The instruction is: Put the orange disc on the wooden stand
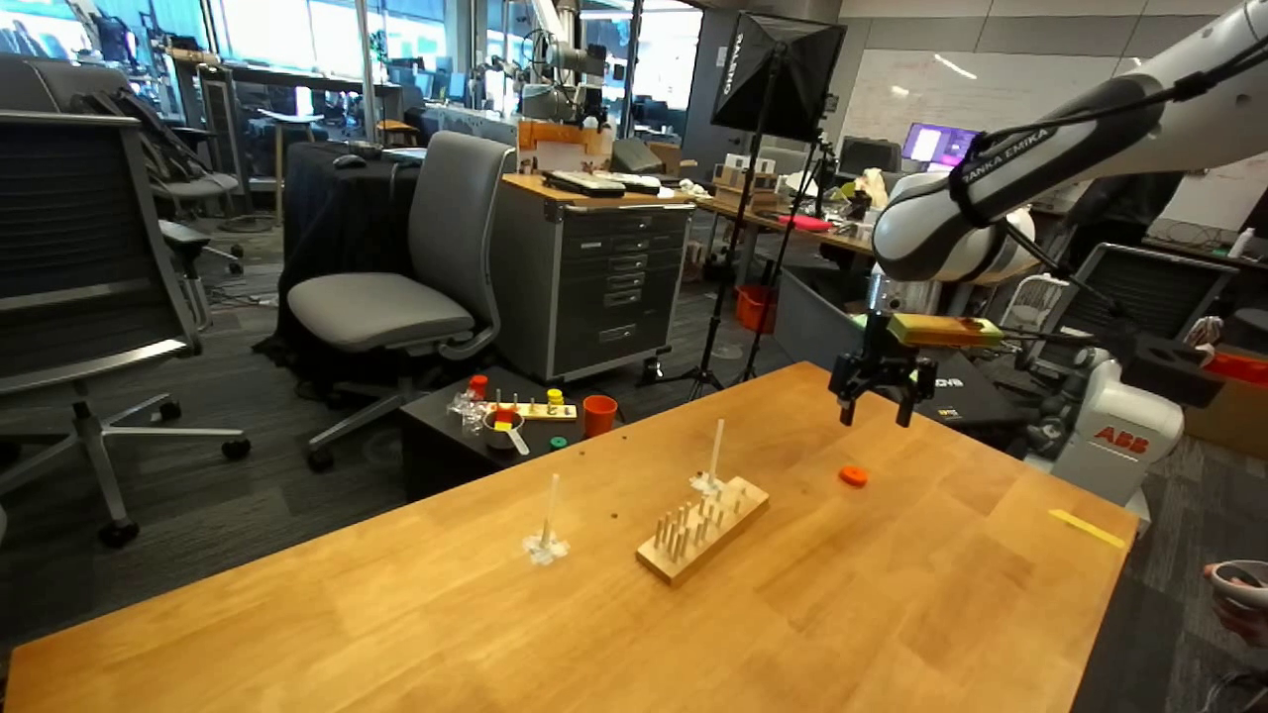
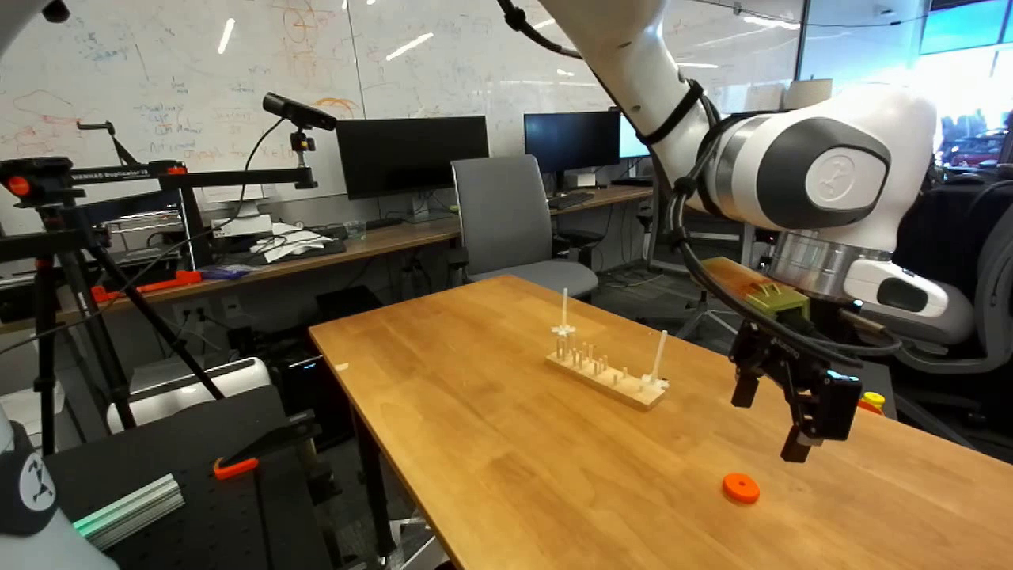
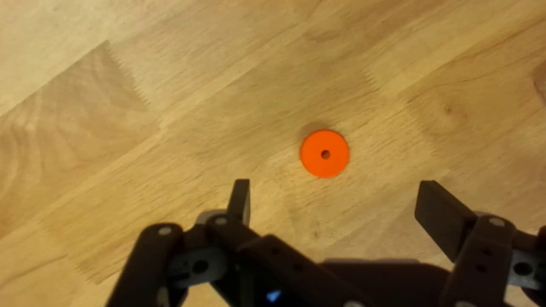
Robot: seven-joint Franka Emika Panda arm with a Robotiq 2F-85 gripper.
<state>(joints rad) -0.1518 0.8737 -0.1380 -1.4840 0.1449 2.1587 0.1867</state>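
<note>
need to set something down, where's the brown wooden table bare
Bare: the stretch of table between the pale wooden peg board and the yellow tape strip. Crowded: where a thin white rod stands beside the board, and by the flat orange disc, where the open black gripper hangs.

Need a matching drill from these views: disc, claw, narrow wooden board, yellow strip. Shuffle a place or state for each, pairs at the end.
Column 1
1. orange disc
2. claw
3. narrow wooden board
4. yellow strip

Column 2
A. close to a corner of the table
B. open, held up above the tabletop
C. round, lying flat, a hole in its middle
D. on the tabletop, pegged along its upper side

Pairs: 1-C, 2-B, 3-D, 4-A
</note>
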